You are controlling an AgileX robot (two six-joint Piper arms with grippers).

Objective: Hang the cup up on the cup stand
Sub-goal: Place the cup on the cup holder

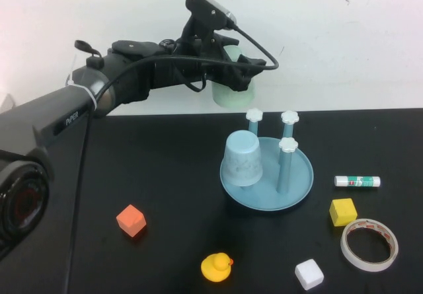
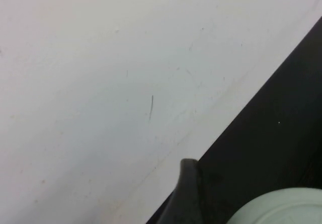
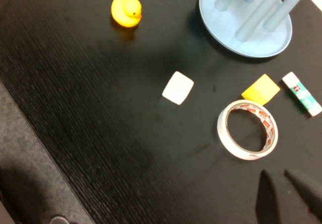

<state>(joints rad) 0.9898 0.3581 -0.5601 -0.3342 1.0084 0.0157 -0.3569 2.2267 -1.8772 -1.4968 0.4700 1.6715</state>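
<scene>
My left gripper (image 1: 232,69) is shut on the pale mint-green cup (image 1: 233,88) and holds it in the air at the back of the table, above and just behind the cup stand (image 1: 299,187). The stand is a round blue dish with three upright pegs topped by white flower caps (image 1: 289,117). In the left wrist view one dark finger (image 2: 188,196) and part of the cup (image 2: 282,209) show. My right gripper (image 3: 275,176) does not show in the high view; in the right wrist view it hangs empty above the table near the tape roll, its fingers a little apart.
A light blue speckled cup (image 1: 242,159) sits upside down on the stand's left side. On the black table lie an orange cube (image 1: 131,220), a yellow duck (image 1: 216,266), a white cube (image 1: 308,273), a yellow cube (image 1: 343,211), a tape roll (image 1: 369,244) and a glue stick (image 1: 357,182).
</scene>
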